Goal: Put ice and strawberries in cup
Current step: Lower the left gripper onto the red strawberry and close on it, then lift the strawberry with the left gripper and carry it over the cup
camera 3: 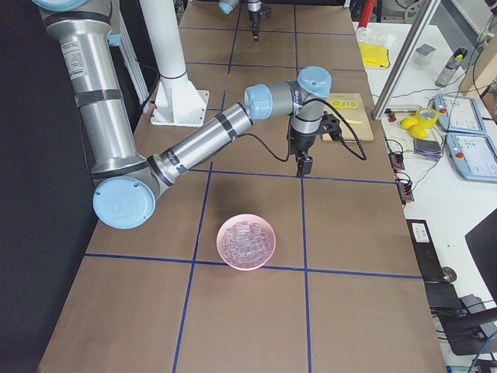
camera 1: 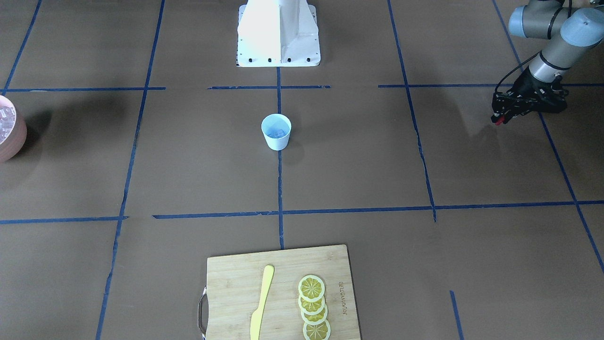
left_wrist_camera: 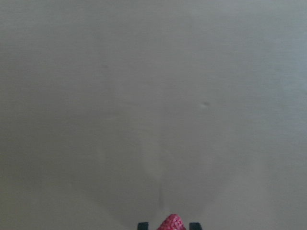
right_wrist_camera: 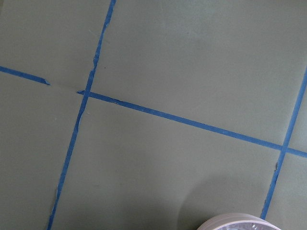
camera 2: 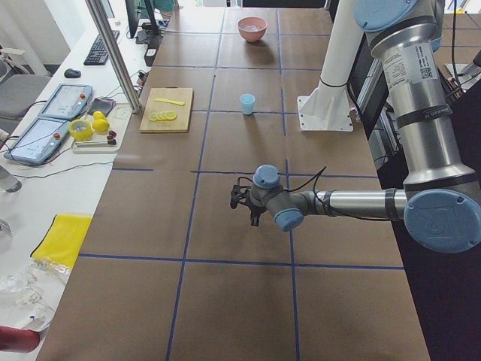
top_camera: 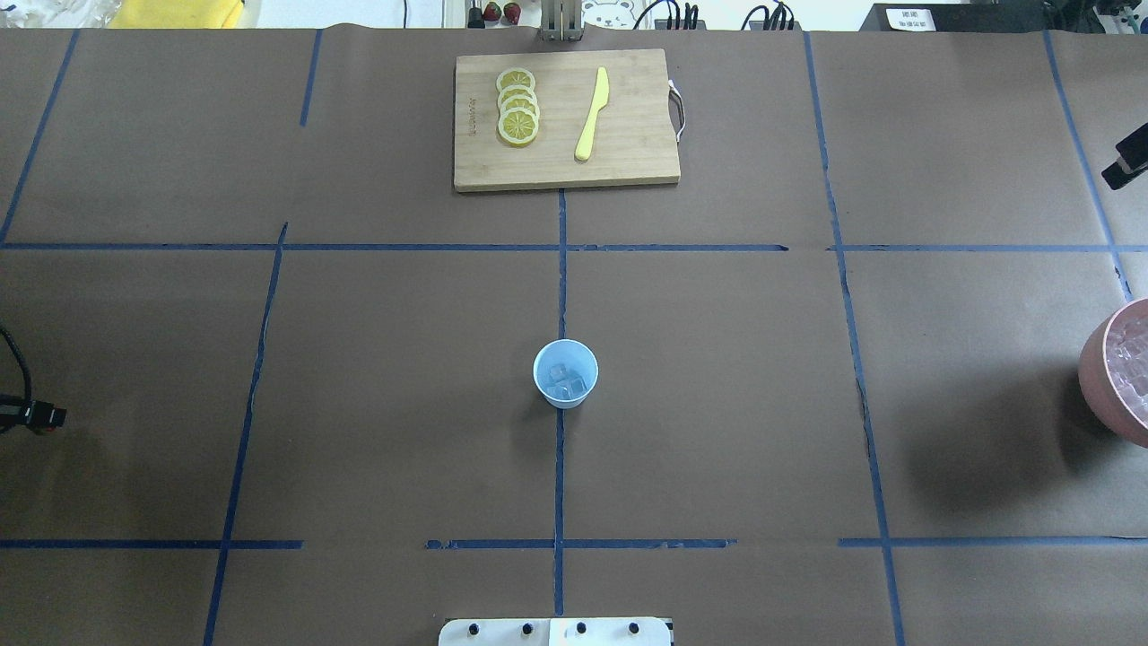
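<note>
The light blue cup (top_camera: 565,372) stands upright at the table's centre with a few ice cubes (top_camera: 568,383) inside it. More ice (camera 3: 247,239) fills the pinkish bowl (top_camera: 1096,377) at the right edge. My left gripper (camera 1: 498,119) hovers low over bare table far to the left of the cup, shut on a small red strawberry (left_wrist_camera: 171,223) that shows between its fingertips in the left wrist view. In the overhead view my right gripper (top_camera: 1126,167) is a dark shape at the right edge, beyond the bowl. I cannot tell whether it is open or shut.
At the far middle edge lies a wooden cutting board (top_camera: 628,166) carrying several lemon slices (top_camera: 517,106) and a yellow knife (top_camera: 592,114). The white robot base (camera 1: 278,33) stands in front of the cup. Two small red fruits (top_camera: 501,12) sit past the table's far edge.
</note>
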`<state>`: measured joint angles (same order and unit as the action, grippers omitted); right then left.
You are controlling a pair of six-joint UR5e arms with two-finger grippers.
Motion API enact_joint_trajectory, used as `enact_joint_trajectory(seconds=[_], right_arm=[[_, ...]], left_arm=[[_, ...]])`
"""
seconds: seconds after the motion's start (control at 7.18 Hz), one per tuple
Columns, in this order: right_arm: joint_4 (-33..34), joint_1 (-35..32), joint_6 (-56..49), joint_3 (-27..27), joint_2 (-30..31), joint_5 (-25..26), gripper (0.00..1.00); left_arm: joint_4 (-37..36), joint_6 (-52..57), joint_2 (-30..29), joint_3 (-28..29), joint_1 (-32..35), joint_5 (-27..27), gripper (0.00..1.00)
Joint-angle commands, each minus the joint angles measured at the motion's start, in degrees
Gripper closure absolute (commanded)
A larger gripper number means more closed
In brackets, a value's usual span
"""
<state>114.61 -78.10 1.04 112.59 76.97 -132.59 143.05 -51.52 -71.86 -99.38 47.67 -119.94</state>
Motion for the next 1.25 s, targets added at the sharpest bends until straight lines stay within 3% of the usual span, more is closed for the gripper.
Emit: enact_joint_trajectory(seconds=[0.0,0.28,0.56,0.7,0.84,1.11], right_arm=[[0.00,-2.48,-2.95,-1.48,0.28,-0.12,0.00],[-0.09,-6.25,-10.32,-6.13,0.19,-1.35,0.01],[-0.61,-10.21,-17.09,-10.96,1.59,-4.15,0.01],[-8.19,-12.32,-17.74,-15.08,4.64,-5.82,0.01],[-17.40,-13.03,-17.31,-19.12,8.33,-7.23,0.01],[-20.04,-14.01,-17.30,-22.06,10.12,-7.24,0.00]], left_arm=[[-6.41,0.10,-0.82,-5.53,4.25,-5.03,1.00],[-29.80,0.19,-10.08,-16.23,4.71,-7.06,1.00],[-48.83,-0.51,-24.92,-19.09,4.46,-6.53,1.00],[-58.31,-2.69,-33.18,-19.18,3.84,-6.18,1.00],[-66.33,-5.76,-41.00,-19.27,1.32,-2.27,1.00],[-70.19,-17.76,-48.44,-18.57,-10.60,4.33,1.00]])
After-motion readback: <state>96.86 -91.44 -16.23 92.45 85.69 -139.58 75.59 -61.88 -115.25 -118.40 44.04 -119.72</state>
